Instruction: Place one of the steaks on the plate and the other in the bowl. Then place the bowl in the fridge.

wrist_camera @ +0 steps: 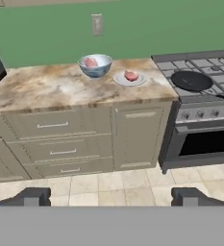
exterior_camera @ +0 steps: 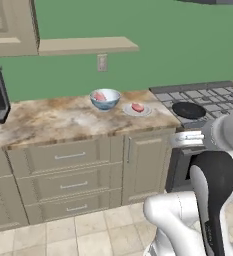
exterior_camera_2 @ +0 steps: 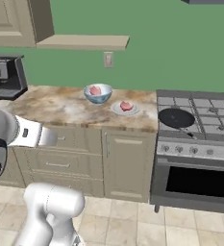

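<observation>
— While the pincer [wrist_camera: 111, 197] hangs back over the floor, how are its jaws?
— Spread wide, gripping nothing.
— And the steaks?
— One steak [wrist_camera: 90, 62] lies in the bowl [wrist_camera: 95, 66], the other steak [wrist_camera: 130, 75] on the plate [wrist_camera: 130, 79] just beside it, both on the countertop [wrist_camera: 60, 86].

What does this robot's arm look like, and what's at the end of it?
The arm is made of smooth, rounded glossy white segments with dark black bands at the joints, plus a grey metallic ring on one link. No loose cables are visible. At its end is the gripper, with two small, blocky dark grey fingers.
</observation>
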Tool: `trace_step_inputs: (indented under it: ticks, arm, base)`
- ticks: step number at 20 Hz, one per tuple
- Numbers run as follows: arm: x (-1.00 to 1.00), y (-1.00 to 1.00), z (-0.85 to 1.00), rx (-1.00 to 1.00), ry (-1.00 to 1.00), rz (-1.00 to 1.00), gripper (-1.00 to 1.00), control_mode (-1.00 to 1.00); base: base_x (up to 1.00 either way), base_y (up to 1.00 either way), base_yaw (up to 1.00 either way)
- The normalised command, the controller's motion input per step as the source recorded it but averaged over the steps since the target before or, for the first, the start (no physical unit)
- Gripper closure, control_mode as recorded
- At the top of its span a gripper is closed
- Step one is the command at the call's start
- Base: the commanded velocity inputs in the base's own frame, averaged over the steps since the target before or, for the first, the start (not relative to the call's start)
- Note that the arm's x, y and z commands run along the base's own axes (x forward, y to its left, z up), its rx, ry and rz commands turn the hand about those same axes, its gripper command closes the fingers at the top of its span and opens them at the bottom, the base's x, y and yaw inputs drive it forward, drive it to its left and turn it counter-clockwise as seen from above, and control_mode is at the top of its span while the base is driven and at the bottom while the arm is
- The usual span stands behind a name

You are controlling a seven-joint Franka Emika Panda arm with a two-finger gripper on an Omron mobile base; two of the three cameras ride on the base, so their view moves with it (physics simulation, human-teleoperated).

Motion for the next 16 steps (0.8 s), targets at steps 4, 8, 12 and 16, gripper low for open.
trace_step_inputs:
  ticks: [4, 8, 12, 16]
  arm:
    - [0.0, 0.0, 0.0, 0.0, 0.0, 0.0, -1.0, 1.0]
    - [0.0, 0.0, 0.0, 0.0, 0.0, 0.0, -1.0, 1.0]
    - [0.0, 0.0, 0.0, 0.0, 0.0, 0.0, -1.0, 1.0]
    - [0.0, 0.0, 0.0, 0.0, 0.0, 0.0, -1.0, 1.0]
  base:
    - [-0.01, -1.0, -0.32]
    - [0.0, -0.83, -0.78]
    - [0.0, -0.84, -0.77]
    - [0.04, -1.0, -0.57]
